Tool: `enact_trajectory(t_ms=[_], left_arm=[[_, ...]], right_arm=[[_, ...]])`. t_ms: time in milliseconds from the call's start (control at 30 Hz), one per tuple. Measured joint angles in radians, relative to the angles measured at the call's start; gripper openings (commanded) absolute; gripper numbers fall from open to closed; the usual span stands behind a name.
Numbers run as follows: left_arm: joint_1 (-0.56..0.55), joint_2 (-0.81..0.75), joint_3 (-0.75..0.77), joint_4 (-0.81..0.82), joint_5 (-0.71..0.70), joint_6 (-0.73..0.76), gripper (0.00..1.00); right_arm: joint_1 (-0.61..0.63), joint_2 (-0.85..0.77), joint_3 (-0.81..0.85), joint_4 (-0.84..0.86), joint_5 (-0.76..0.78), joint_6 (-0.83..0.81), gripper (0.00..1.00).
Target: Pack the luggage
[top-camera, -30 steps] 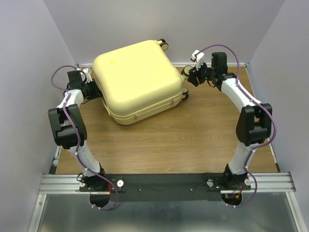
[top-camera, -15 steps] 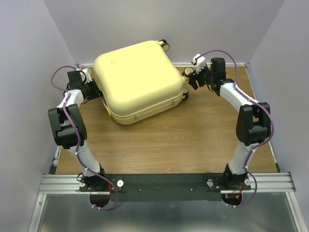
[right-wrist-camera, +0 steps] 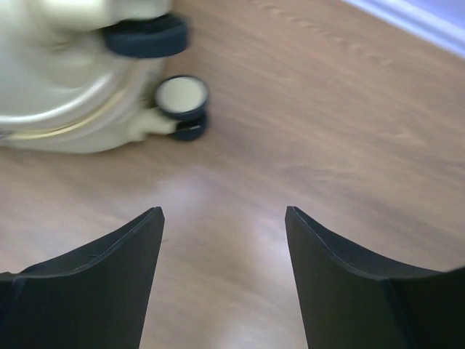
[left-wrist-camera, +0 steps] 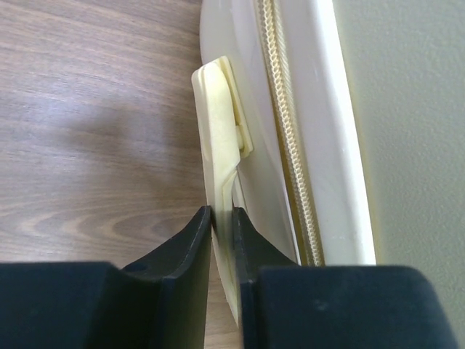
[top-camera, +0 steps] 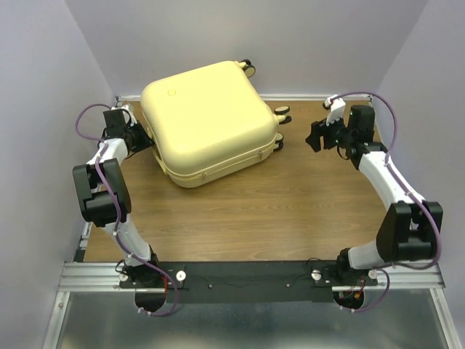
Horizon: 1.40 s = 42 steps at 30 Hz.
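The luggage [top-camera: 207, 120], a large pale-yellow hard-shell suitcase, lies shut on the wooden table at the back left. Its zipper seam [left-wrist-camera: 287, 123] and side handle [left-wrist-camera: 218, 138] show in the left wrist view. My left gripper [left-wrist-camera: 221, 218] is at the case's left side, shut on that handle; in the top view it sits at the case's left edge [top-camera: 142, 138]. My right gripper [top-camera: 314, 138] is open and empty, to the right of the case, apart from it. Its wrist view shows two black wheels [right-wrist-camera: 182, 98] of the case ahead of the open fingers [right-wrist-camera: 123, 247].
Pale walls close in the table [top-camera: 290, 203] on the left, back and right. The metal rail [top-camera: 247, 276] with both arm bases runs along the near edge. Bare wood lies in front of the case and under the right gripper.
My right arm has swung right and away from the case's wheels, its gripper now open. The left gripper stays at the case's left side.
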Motion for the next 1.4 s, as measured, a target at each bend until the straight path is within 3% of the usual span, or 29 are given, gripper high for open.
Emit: enact_trajectory(t_ms=[133,233,400,633,1000,1400], left_arm=[[-0.016,-0.005,-0.009,0.01,-0.043,-0.011,0.29],[-0.03,-0.006,-0.014,0.017,-0.079,-0.02,0.32],[-0.058,0.016,-0.03,0.026,-0.121,-0.026,0.27],[-0.059,0.018,-0.034,0.03,-0.129,-0.032,0.25],[-0.059,0.019,-0.034,0.031,-0.128,-0.032,0.23],[-0.059,0.021,-0.034,0.031,-0.128,-0.032,0.22]], right_arm=[[0.031,-0.089,-0.116,0.056,-0.064,0.121,0.74],[0.124,-0.099,-0.223,0.192,-0.065,0.24,0.73],[0.248,-0.063,-0.335,0.389,-0.053,0.382,0.68],[0.301,0.034,-0.399,0.645,-0.026,0.503,0.67],[0.358,0.15,-0.444,0.882,-0.018,0.563,0.64],[0.406,0.225,-0.436,0.966,-0.009,0.594,0.52]])
